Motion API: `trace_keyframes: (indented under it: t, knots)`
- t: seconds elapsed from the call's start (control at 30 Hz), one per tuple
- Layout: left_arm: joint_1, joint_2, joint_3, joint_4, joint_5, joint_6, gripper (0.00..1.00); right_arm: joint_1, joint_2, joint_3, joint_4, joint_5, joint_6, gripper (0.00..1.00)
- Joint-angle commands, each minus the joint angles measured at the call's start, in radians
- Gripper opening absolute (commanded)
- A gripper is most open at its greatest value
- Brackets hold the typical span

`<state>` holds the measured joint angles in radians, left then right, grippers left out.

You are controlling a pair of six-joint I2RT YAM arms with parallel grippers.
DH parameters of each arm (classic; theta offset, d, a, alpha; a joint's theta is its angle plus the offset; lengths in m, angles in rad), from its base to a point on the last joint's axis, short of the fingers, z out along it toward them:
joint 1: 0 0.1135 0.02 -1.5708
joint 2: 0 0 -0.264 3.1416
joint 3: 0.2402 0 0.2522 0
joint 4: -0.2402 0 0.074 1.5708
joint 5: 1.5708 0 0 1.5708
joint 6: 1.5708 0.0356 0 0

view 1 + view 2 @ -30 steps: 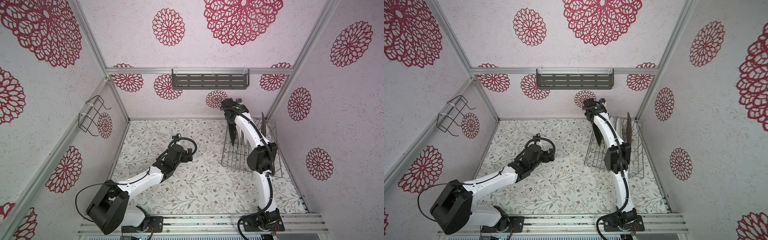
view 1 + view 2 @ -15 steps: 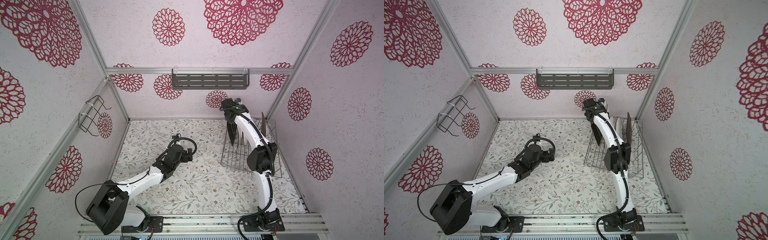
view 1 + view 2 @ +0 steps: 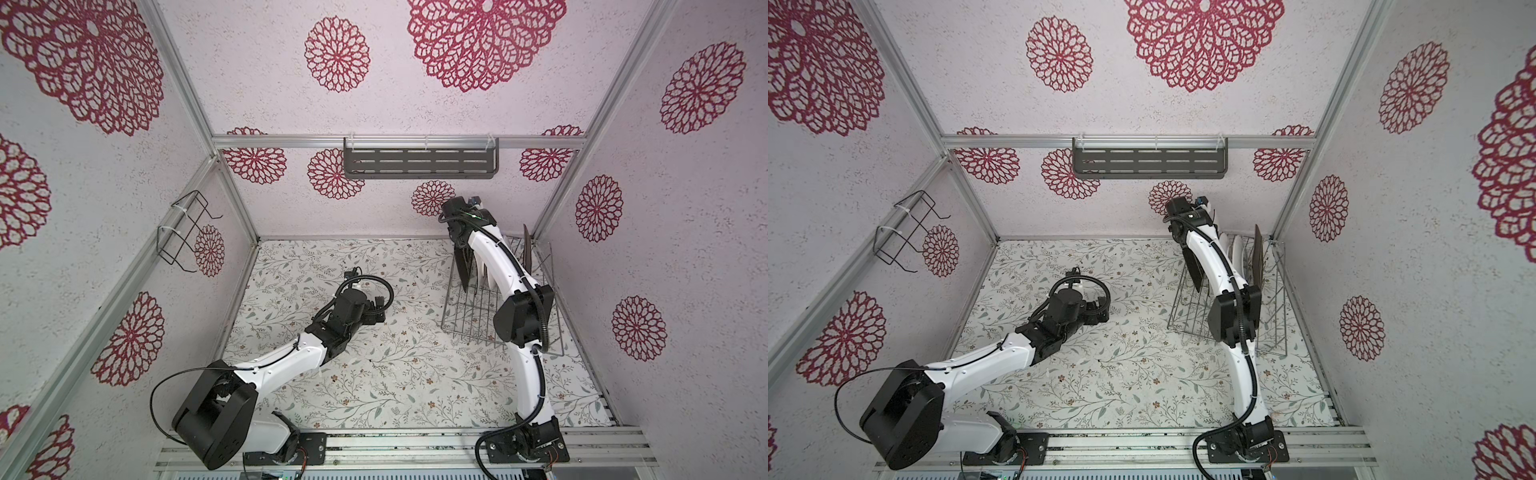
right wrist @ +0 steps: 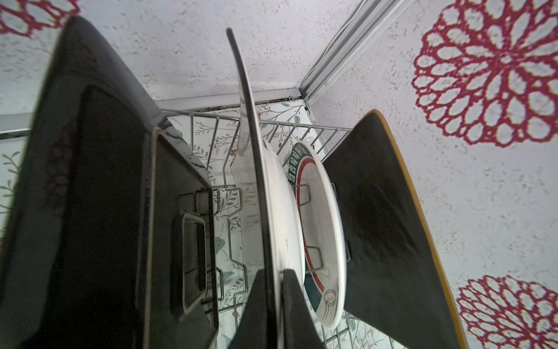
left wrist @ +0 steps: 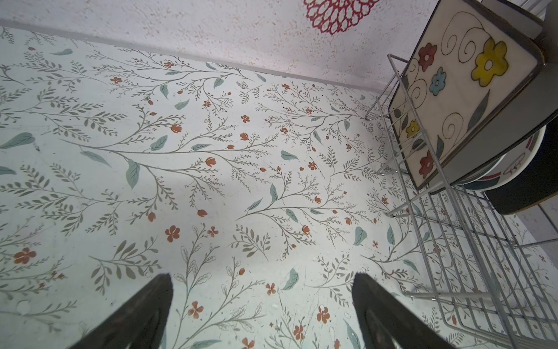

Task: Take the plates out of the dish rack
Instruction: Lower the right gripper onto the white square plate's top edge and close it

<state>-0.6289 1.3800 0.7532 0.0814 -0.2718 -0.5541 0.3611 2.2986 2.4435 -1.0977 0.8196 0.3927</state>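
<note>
Bright even light, soft shadows, sharp focus, wide-angle edge distortion

The dish rack (image 3: 469, 318) stands at the far right of the table (image 3: 415, 374), close to the right wall (image 3: 665, 270). In its far half, plates (image 3: 1236, 251) stand on edge, side by side. The leftmost plate (image 3: 464, 266) is nearest the table's middle, with the second plate (image 4: 253, 151) just right of it. The rightmost plate (image 3: 527, 249) is by the rack's right side, with others between. The right arm (image 3: 498, 257) reaches from the near edge over the rack, the right gripper (image 4: 279, 272) at the second plate's top edge. The left gripper (image 5: 262, 278) is over the table's middle, left of the rack. A shelf (image 3: 419, 164) hangs on the far wall (image 3: 374, 216), a wire bracket (image 3: 183, 232) on the left wall (image 3: 124, 270).
</note>
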Motion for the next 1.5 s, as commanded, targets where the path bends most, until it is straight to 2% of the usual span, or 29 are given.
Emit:
trace_keyframes:
  t: [0.0,0.53,1.0,1.23,1.47]
  knots:
    - [-0.012,-0.03,0.023,-0.012,-0.004,0.001,0.97,-0.001,-0.024,0.022,0.03,0.062,0.053,0.0]
    - [-0.016,-0.032,0.029,-0.012,-0.004,-0.003,0.97,0.01,-0.069,0.022,0.091,0.175,0.001,0.0]
    - [-0.023,-0.035,0.032,-0.017,-0.003,-0.01,0.97,0.042,-0.103,0.022,0.17,0.239,-0.145,0.0]
    - [-0.031,-0.036,0.038,-0.023,-0.009,-0.012,0.97,0.055,-0.129,0.022,0.199,0.222,-0.219,0.0]
    - [-0.035,-0.035,0.044,-0.026,-0.011,-0.012,0.97,0.06,-0.149,0.022,0.205,0.181,-0.232,0.0]
